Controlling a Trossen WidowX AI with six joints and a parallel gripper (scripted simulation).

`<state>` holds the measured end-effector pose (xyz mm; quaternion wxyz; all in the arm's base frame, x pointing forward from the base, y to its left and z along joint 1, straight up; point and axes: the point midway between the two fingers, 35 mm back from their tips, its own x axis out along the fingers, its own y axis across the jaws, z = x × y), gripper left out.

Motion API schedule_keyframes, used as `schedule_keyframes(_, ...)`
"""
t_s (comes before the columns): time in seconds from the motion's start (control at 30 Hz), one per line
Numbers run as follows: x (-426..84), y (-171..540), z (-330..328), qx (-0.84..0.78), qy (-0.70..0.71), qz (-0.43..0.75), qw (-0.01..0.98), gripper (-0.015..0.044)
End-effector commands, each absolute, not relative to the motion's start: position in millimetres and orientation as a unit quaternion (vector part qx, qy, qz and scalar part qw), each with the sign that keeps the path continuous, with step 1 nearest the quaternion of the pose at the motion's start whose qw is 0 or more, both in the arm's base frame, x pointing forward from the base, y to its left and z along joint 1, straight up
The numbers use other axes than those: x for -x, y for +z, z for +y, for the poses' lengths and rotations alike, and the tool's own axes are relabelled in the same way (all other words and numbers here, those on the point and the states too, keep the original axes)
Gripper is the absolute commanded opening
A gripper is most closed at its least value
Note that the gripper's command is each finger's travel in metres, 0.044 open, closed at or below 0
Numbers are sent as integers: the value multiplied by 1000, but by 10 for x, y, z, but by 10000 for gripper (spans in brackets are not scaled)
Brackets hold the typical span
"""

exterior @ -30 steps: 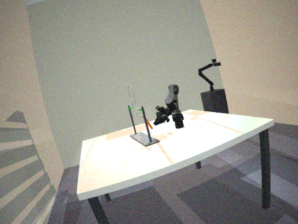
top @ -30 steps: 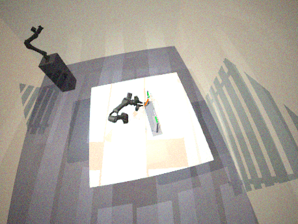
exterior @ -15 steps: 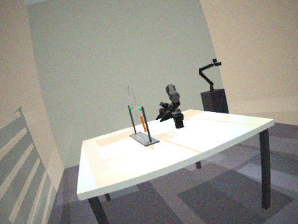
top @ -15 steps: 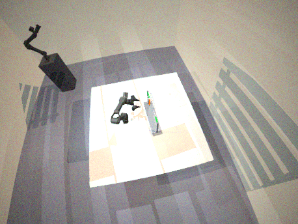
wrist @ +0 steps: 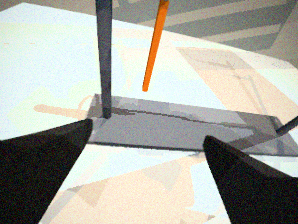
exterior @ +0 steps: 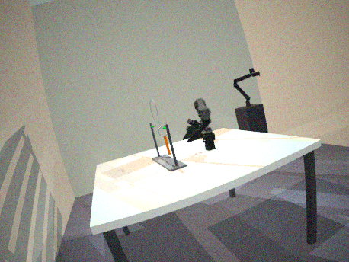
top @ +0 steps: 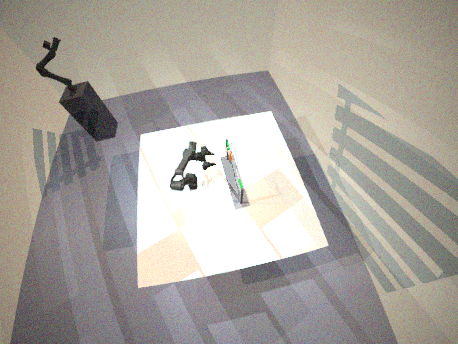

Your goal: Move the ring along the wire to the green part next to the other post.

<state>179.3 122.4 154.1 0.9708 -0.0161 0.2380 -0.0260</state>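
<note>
The orange handle (top: 230, 156) (exterior: 167, 145) (wrist: 154, 47) hangs down from the ring (exterior: 158, 131), which is around the wire at the green part (exterior: 164, 128) beside one post (exterior: 171, 148) (wrist: 104, 60). The other green part (top: 240, 183) (exterior: 152, 126) is beside the other post (exterior: 154, 141). The thin grey wire (exterior: 152, 100) rises in a tall loop between them. My gripper (top: 215, 158) (exterior: 186, 140) (wrist: 149, 132) is wide open and empty, a short way from the handle on the arm's side, with a gap between. The ring is out of the wrist view.
The posts stand on a flat grey base plate (top: 242, 205) (exterior: 164, 163) (wrist: 170, 132) on the white table (top: 190, 225) (exterior: 133, 196). A second dark arm (top: 48, 60) (exterior: 240, 83) stands on a dark pedestal (top: 90, 107) (exterior: 251, 118) beyond the table.
</note>
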Motion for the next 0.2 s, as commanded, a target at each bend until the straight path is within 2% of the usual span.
schedule_keyframes(0.0, -1793, 1548, 1219, 14, -28, 237, 971, 440)
schedule_keyframes(0.17, -1793, 1548, 1219, 14, -28, 237, 971, 440)
